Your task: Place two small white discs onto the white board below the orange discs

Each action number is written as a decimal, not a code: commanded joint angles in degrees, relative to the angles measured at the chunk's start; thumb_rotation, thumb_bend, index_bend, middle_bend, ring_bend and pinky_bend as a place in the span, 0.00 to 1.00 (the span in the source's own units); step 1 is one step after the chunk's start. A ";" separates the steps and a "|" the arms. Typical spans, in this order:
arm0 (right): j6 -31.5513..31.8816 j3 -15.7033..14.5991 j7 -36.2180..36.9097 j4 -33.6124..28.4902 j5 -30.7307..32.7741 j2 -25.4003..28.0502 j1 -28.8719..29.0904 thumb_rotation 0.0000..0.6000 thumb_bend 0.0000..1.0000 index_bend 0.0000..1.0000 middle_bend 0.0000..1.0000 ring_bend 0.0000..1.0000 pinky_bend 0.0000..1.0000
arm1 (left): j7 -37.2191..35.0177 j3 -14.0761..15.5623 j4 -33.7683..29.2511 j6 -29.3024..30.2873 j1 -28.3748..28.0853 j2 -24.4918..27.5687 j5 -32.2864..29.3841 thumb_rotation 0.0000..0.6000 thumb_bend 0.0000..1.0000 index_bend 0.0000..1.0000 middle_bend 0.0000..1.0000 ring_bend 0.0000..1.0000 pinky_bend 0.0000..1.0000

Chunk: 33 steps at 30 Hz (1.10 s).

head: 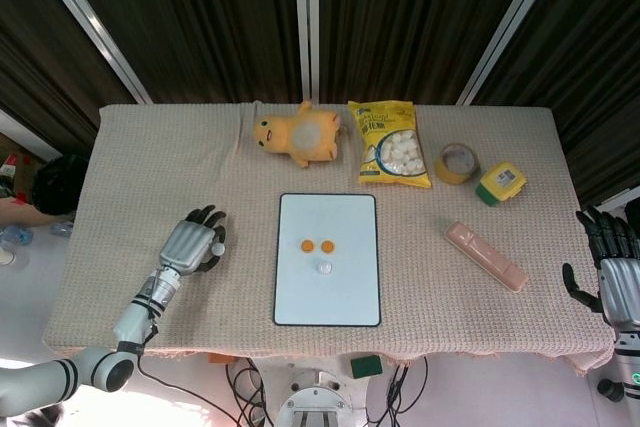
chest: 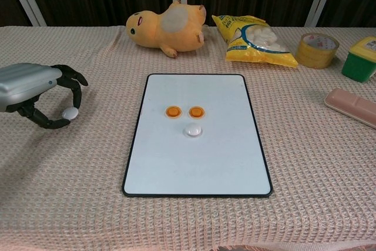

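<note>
**Second white disc pinched at the left, one already on the board**

At the far left, the left hand (chest: 35,95) hangs just over the woven tablecloth (chest: 70,192), its dark fingers (chest: 73,83) curled down around a small white disc (chest: 70,113). The chest view shows the disc caught between a fingertip and the thumb, seemingly just clear of the cloth, though whether it is fully lifted cannot be told. The disc looks light, stiff and smooth, so it could easily slip or flip out of a pinch; the safest hold is across its rim on opposite edges, with modest pressure.

To the right lies the white board (chest: 176,174), flat and black-edged. Two orange discs (chest: 185,111) sit side by side at its middle, and another white disc (chest: 192,130) rests just near of the right-hand orange one. The spot just near of the left orange disc is bare, and that is probably where the held disc belongs.

Beyond the board, far side, lie a yellow plush toy (chest: 167,27) and a yellow snack bag (chest: 252,39).

At the far right of the head view, the right hand (head: 612,272) idles off the table edge, fingers spread and holding nothing.
</note>
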 commanded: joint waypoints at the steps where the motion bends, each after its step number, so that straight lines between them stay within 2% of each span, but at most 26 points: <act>1: -0.01 0.08 0.14 0.14 0.10 -0.12 0.03 1.00 0.47 0.00 0.00 0.00 0.00 | 0.01 -0.69 -3.28 -0.98 -1.23 0.87 0.96 1.00 0.26 0.49 0.17 0.07 0.18; 9: -0.08 0.14 0.56 0.82 0.44 -0.54 0.00 1.00 0.47 0.00 0.00 0.00 0.00 | 5.58 -1.74 -8.42 -3.79 -6.25 -1.74 4.87 1.00 0.26 0.50 0.17 0.07 0.18; 14: 0.10 0.07 0.67 0.91 0.33 -0.37 -0.13 1.00 0.47 0.00 0.00 0.00 0.00 | 7.42 -3.36 -6.51 -6.62 -9.34 -5.80 3.76 1.00 0.26 0.50 0.17 0.07 0.18; 19: -0.02 0.29 0.67 1.13 0.89 -0.25 -0.17 1.00 0.46 0.00 0.00 0.00 0.00 | 9.34 -3.43 -4.65 -9.01 -11.44 -8.67 2.63 1.00 0.26 0.50 0.17 0.07 0.17; 33: -0.98 0.55 0.27 1.19 1.38 -0.66 0.41 1.00 0.47 0.00 0.00 0.00 0.00 | 12.23 -3.94 -2.45 -9.58 -13.56 -11.25 -0.08 1.00 0.26 0.51 0.17 0.07 0.17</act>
